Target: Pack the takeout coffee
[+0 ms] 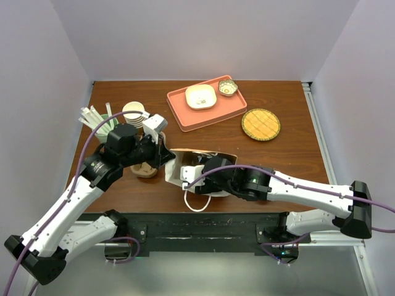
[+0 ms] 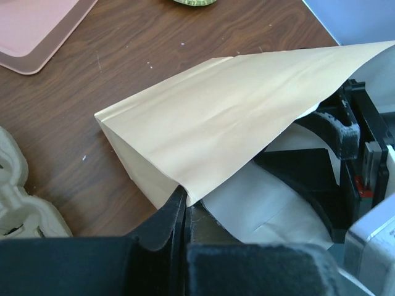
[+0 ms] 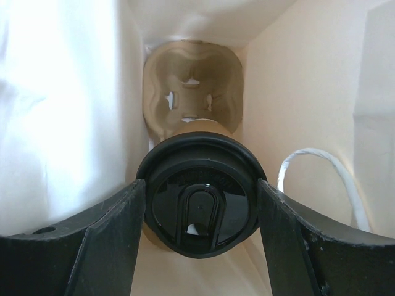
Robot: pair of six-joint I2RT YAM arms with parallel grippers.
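The brown paper bag (image 1: 183,161) stands upright mid-table, mouth open. My left gripper (image 2: 184,198) is shut on the bag's (image 2: 228,117) top rim and holds the mouth open; it shows in the top view (image 1: 165,154) at the bag's left end. My right gripper (image 3: 200,185) is inside the bag (image 3: 308,80), shut on the takeout coffee (image 3: 200,196), its fingers against both sides of the black lid. Beyond the cup, a cardboard cup carrier (image 3: 192,92) sits at the bag's bottom. In the top view my right gripper (image 1: 205,169) hides the cup.
A pink tray (image 1: 185,117) with a white dish (image 1: 201,96) and small bowl (image 1: 228,87) stands at the back. A woven coaster (image 1: 260,124) lies back right. Stacked cream cups (image 1: 133,112) and stirrers (image 1: 95,117) stand back left. The bag's white handle (image 3: 321,169) loops beside the cup.
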